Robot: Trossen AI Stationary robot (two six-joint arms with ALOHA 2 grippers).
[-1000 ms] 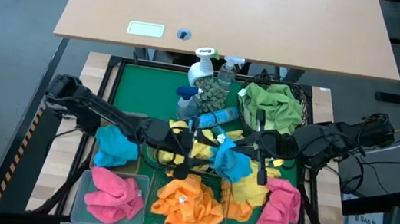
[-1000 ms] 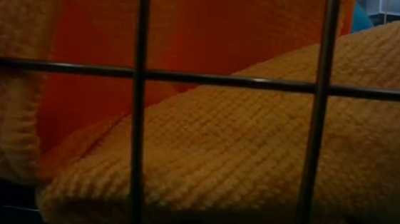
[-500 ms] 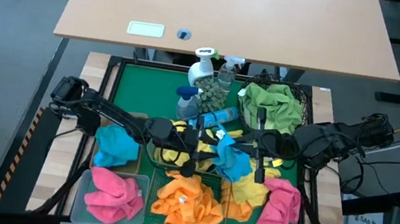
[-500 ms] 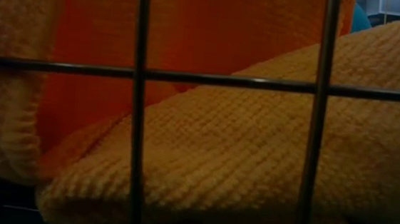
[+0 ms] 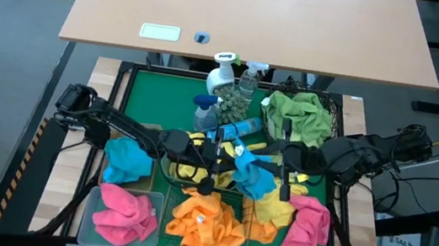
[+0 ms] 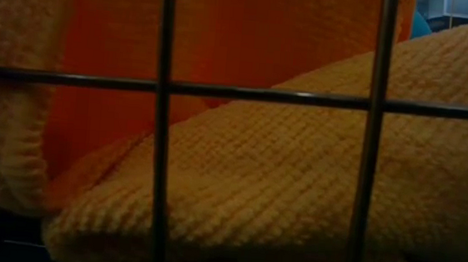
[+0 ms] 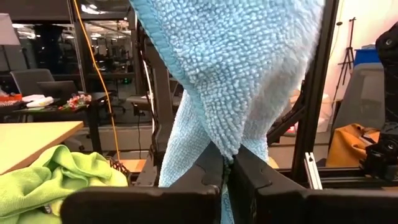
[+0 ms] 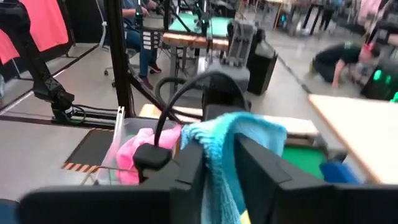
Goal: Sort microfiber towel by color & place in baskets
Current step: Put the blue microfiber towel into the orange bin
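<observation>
Fluffy looped-pile blue towel (image 7: 230,68) between left tool (image 7: 227,171) fingers

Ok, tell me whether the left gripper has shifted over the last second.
Barely. In the high view the left gripper has stayed almost in place and is now shut on the blue towel.

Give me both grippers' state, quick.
Left gripper: shut on the blue towel.
Right gripper: jaws apart, with the same blue towel between them; whether they are gripping it cannot be told.
</observation>
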